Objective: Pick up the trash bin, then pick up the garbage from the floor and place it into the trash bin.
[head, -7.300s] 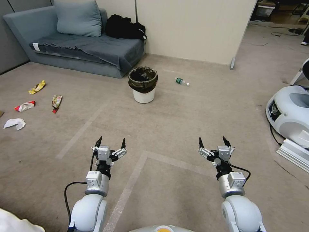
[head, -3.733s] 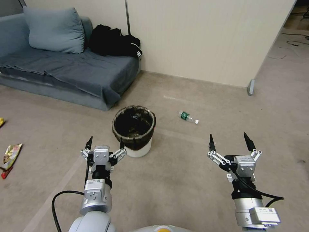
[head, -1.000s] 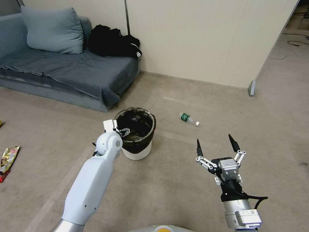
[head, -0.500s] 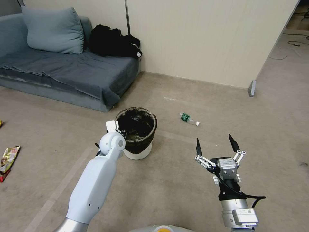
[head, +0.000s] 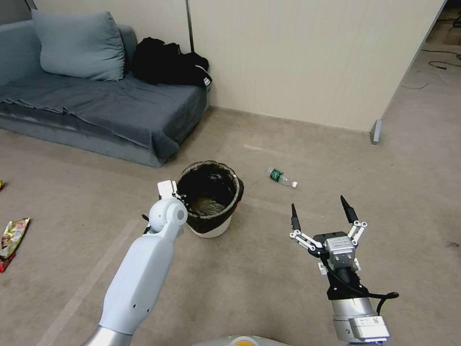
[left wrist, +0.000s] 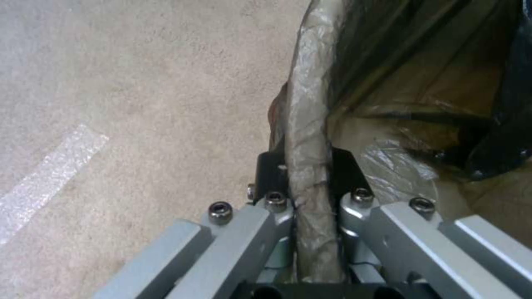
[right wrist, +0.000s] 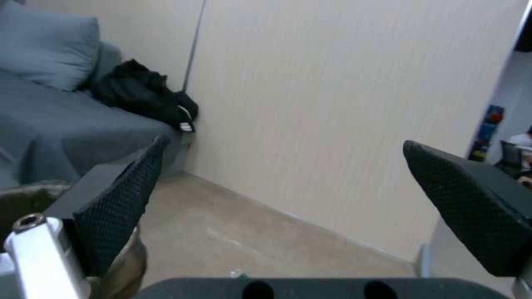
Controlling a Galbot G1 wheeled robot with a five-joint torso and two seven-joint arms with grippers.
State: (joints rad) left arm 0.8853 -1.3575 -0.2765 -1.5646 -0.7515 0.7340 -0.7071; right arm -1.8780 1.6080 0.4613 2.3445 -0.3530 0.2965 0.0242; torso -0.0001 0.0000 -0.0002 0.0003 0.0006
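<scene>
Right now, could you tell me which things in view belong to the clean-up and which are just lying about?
Job:
trash bin, rim clamped by left gripper
bottle
wrapper
right gripper, open, waiting

Lying about:
sofa
cushion
black clothing

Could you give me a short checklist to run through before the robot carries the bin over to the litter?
1. Left gripper shut on the bin's rim: ok, one finger is inside the bin and one outside, pinching rim and liner.
2. Bin clear of the floor: cannot tell; it tilts toward the robot's right, but its base is not clearly lifted.
3. Liner seated over the rim: ok where the fingers clamp it.
4. Right gripper free for picking: ok, open and holding nothing, raised above the floor on the robot's right.
5. Nearest litter located: ok, the bottle lies on the floor beyond the bin, to its right.
6. Wrapper far to the left: ok, untouched.
</scene>
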